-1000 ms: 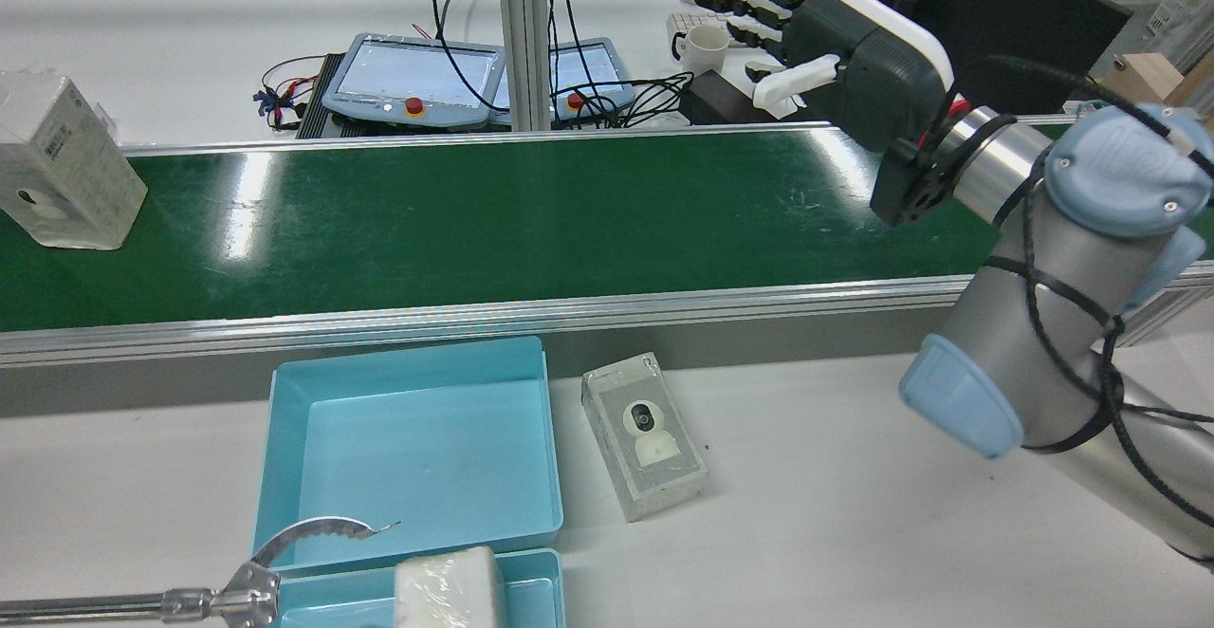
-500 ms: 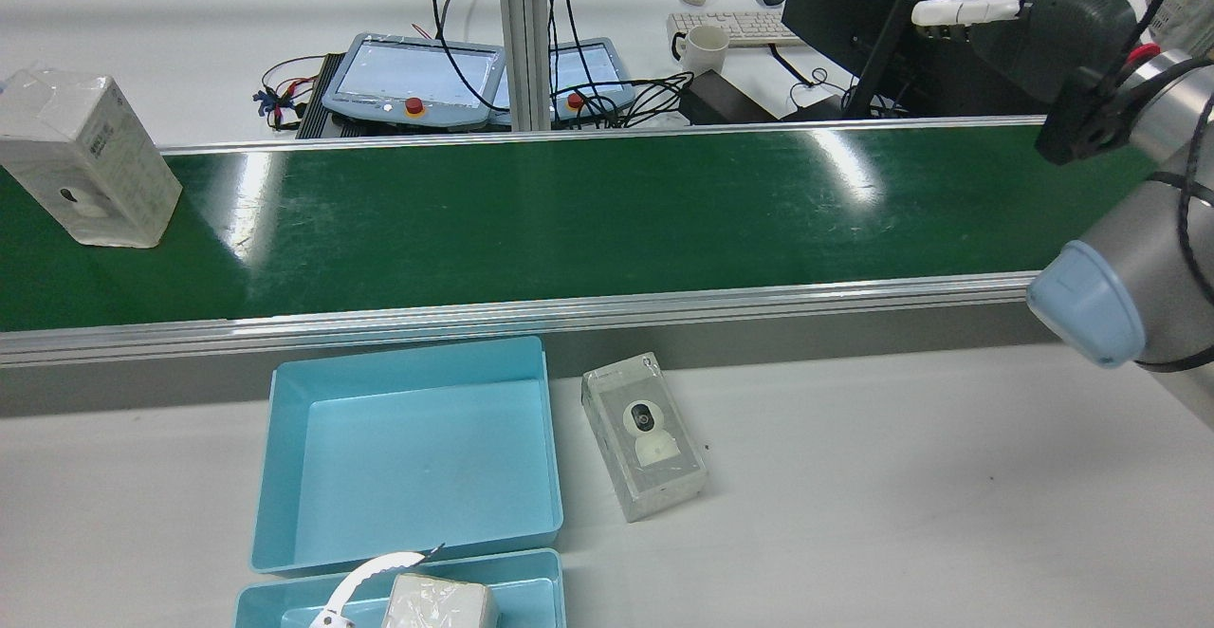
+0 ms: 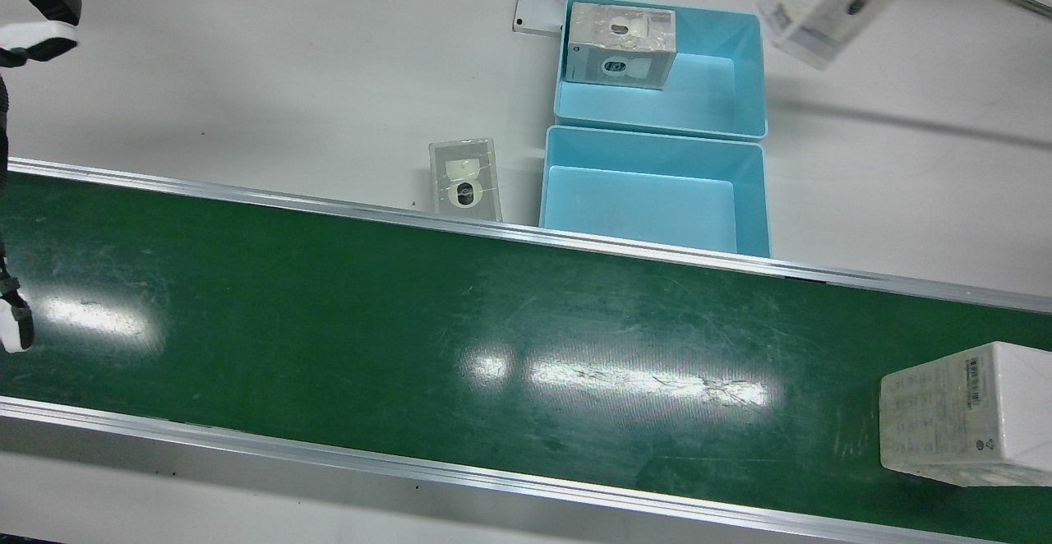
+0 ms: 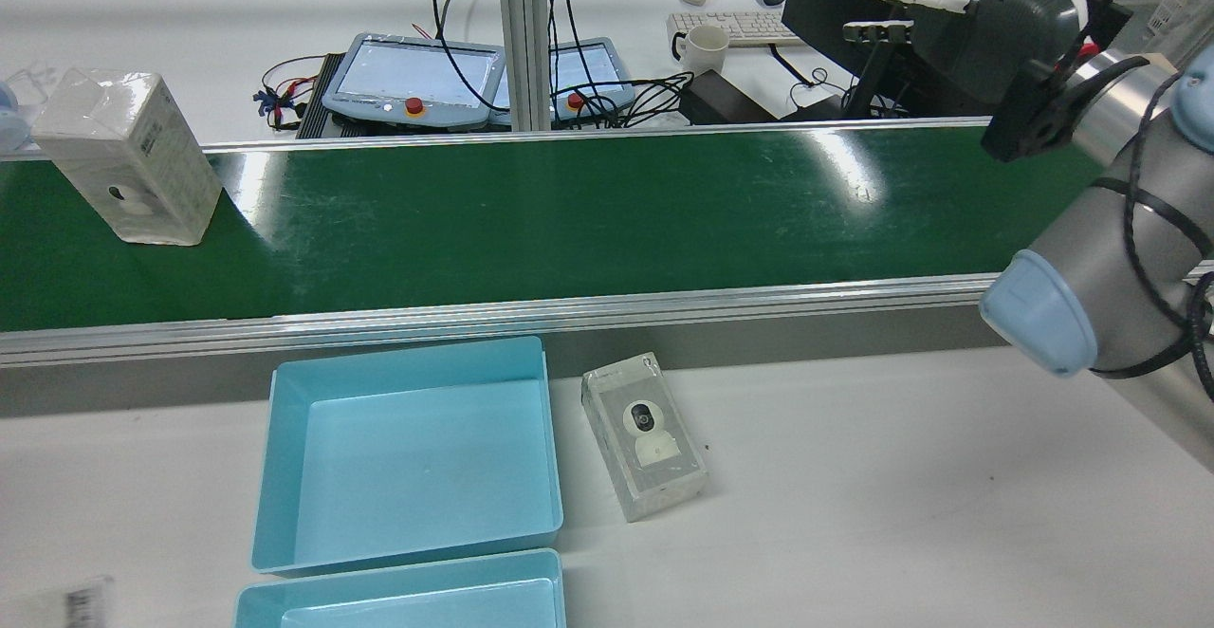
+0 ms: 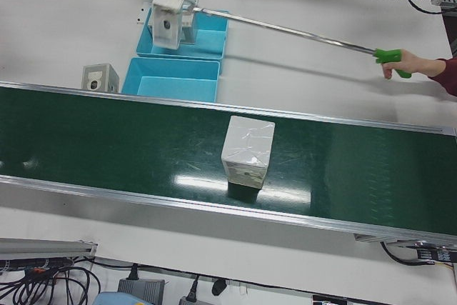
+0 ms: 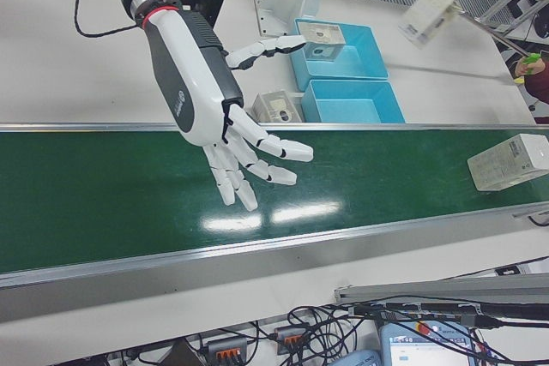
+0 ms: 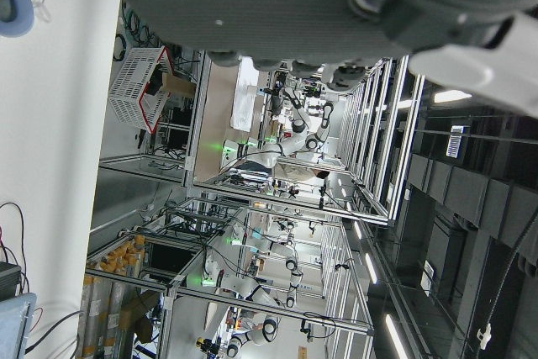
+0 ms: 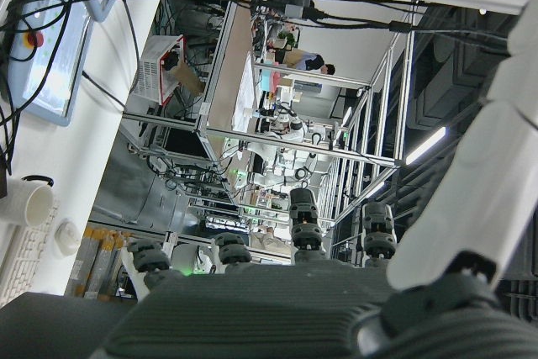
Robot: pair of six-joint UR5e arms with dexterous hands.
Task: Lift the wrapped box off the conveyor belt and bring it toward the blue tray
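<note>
The wrapped box has ridden further along the conveyor belt toward the middle. The right robot hand has swung back inward after retreating. The grabber tool has left the rear view, but its box still shows at the lower left edge.

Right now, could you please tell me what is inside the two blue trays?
The tray nearer the belt is empty. The farther tray holds one wrapped box; the floor beneath it is hidden.

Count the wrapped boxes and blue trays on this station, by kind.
Boxes: 4. One on the belt at, one beside the trays, one in the far tray, one held by the reacher at.
Trays: 2, near and far.
Total: 6.
</note>
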